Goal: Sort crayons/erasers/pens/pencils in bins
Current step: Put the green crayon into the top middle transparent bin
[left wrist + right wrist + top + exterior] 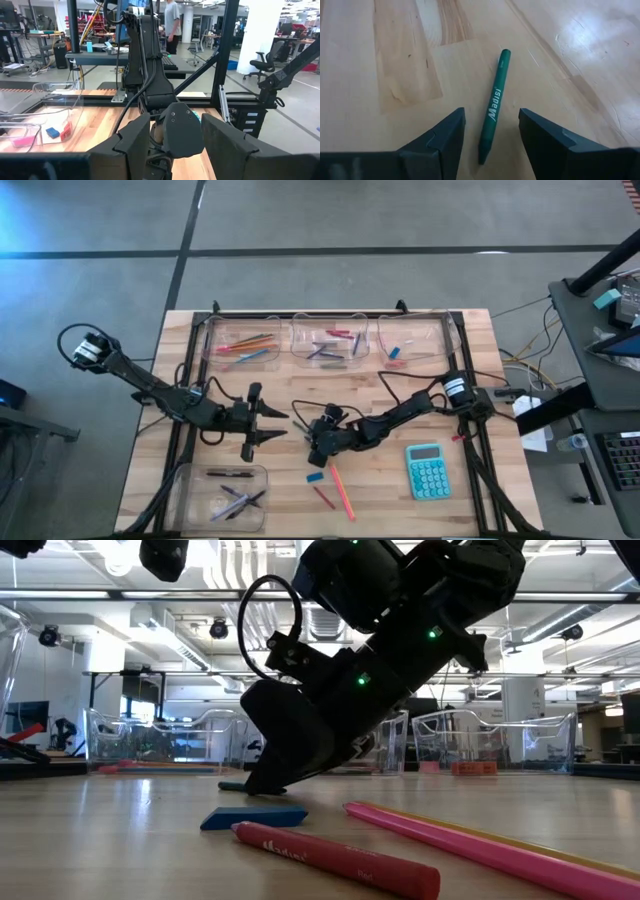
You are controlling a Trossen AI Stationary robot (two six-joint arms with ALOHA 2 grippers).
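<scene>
Left to right from my seat: left gripper point(277, 426) sits mid-table, just left of center, fingers spread apart with nothing between them, pointing toward the other arm. In front of it, near the table's front-left corner, I see a clear bin point(219, 496) holding dark pens point(241, 501). Along the back edge there are three more clear bins: the left one point(243, 342) has long thin pencils point(250, 343) in orange, red, green and blue; the middle one point(331, 340) has short crayons point(326, 348); the right one point(418, 340) has a blue and a red eraser point(396, 352). Right gripper point(312, 448) is at table center, tipped down to the wood, fingers parted and gripping nothing; its wrist view shows a green crayon point(494, 105) marked "Madisi" lying flat on the table, lined up in the gap between the two fingers and touching neither. Just in front of that gripper, loose on the table: a blue eraser point(315, 476), a short red crayon point(323, 497), and a long pink pencil point(342, 490) running diagonally toward the front edge. Low view puts the blue eraser point(254, 817) right behind the red crayon point(335, 859), pink pencil point(490, 848) beside them. Teal calculator point(428, 471) sits to the right of those, near the right arm's base.
</scene>
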